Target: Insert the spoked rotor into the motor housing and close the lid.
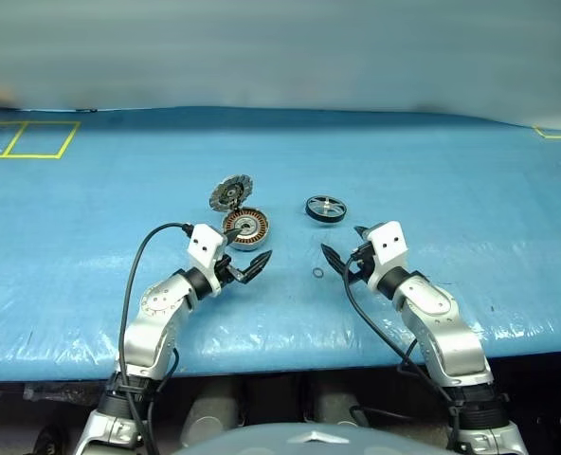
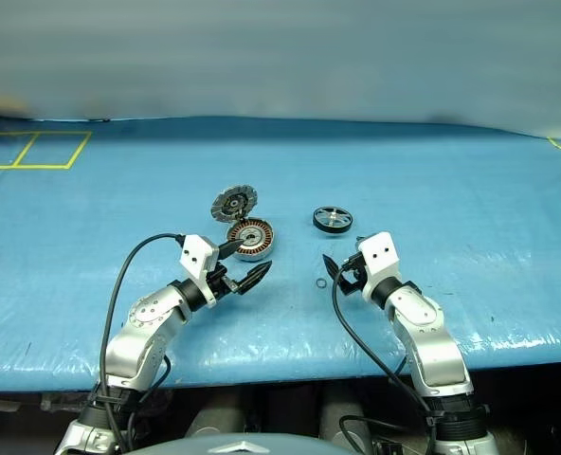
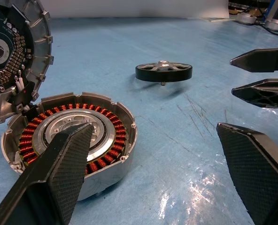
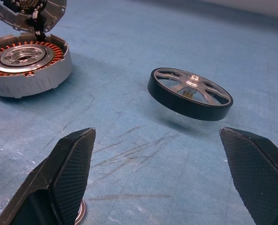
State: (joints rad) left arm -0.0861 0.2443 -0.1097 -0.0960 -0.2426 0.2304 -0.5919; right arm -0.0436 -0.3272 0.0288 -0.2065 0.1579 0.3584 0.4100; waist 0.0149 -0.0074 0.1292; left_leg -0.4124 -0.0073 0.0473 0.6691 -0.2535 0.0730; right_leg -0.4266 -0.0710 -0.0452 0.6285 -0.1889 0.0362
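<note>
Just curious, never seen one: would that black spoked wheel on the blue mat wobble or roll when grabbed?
Probably stiff: the spoked rotor looks like metal spokes in a solid black rim. It rests tilted on a small centre pin, so a nudge would likely rock it. Round, so on edge it could roll.

A glossy blue sheet (image 1: pixel 451 190) covered the surface, yellow tape lines (image 1: pixel 34 140) marked its far left corner, and a pale wall (image 1: pixel 280 47) stood behind.
</note>
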